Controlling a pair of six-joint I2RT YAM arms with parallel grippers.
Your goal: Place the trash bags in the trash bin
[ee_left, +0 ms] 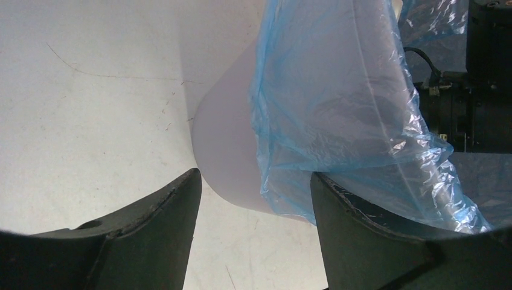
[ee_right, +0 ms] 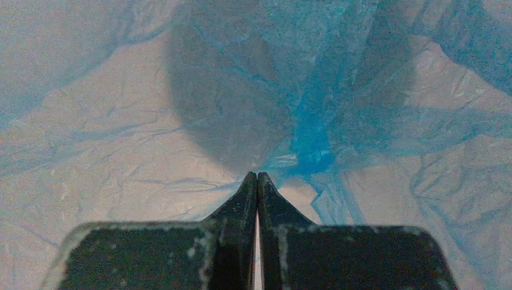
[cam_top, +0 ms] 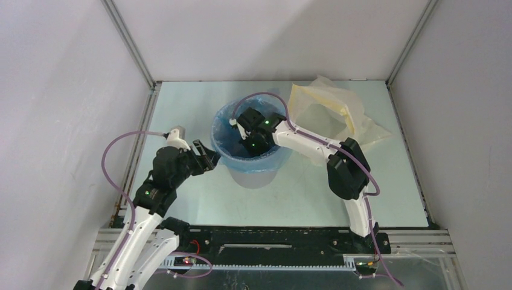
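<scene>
The trash bin (cam_top: 258,174) stands mid-table, a pale grey-lavender bucket. A thin blue trash bag (cam_top: 222,132) lines it and hangs over its rim. In the left wrist view the bag (ee_left: 329,109) drapes down the bin's outer wall (ee_left: 224,151). My left gripper (cam_top: 211,158) is open beside the bin's left side; its centre (ee_left: 253,194) faces the wall, and the bag's loose hem lies at the right finger (ee_left: 362,241). My right gripper (cam_top: 249,148) reaches down inside the bin. Its tips (ee_right: 258,176) are shut together above the bag's floor, next to the gathered blue seam (ee_right: 311,148).
A larger pale yellow plastic bag (cam_top: 329,103) lies crumpled at the back right of the table, just behind the right arm's forearm (cam_top: 308,142). Walls enclose the table on three sides. The right arm's black wrist (ee_left: 483,90) shows over the bin's rim.
</scene>
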